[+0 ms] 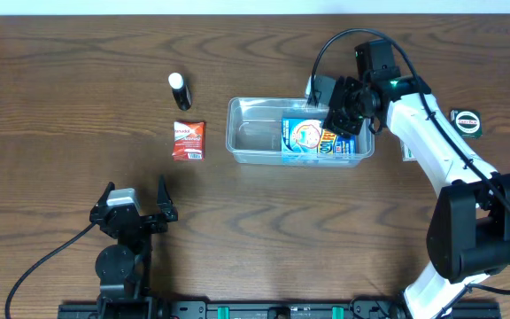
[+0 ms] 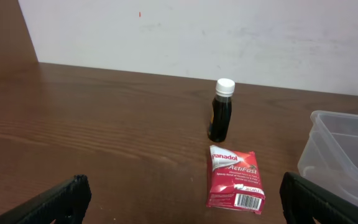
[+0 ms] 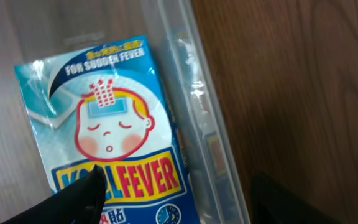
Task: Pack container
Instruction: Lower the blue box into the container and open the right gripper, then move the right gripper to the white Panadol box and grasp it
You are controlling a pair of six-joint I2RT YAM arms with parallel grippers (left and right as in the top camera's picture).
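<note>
Container, clear plastic, sits mid-frame in the overhead view. At lower left my left gripper hangs spread wide, holding nothing. A white-capped dark bottle and a red packet lie left of the container. A blue fever-patch packet lies inside. My right gripper, fingers apart, is over its back long wall.
</note>
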